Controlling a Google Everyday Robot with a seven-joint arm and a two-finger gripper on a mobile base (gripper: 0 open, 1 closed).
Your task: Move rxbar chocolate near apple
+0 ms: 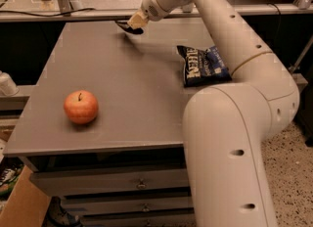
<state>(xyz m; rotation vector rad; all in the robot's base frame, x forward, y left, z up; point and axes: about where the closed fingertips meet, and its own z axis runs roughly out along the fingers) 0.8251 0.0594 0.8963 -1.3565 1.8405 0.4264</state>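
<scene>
The apple (80, 107), red-orange with a short dark stem, sits at the front left of the grey table (137, 89). A small flat black thing, the rxbar chocolate (126, 25), is held up above the table near its far edge. My gripper (135, 22) is right at it, over its right end, at the end of the arm reaching across from the right. The gripper hides part of the bar. The bar is lifted off the table in my gripper. The bar is far from the apple, across the table.
A crinkled blue chip bag (203, 64) lies on the right side of the table, next to my arm (230, 30). A rail with cables runs behind the table's far edge. Drawers (139, 184) are below the table front, and a cardboard box (22, 206) stands at the lower left.
</scene>
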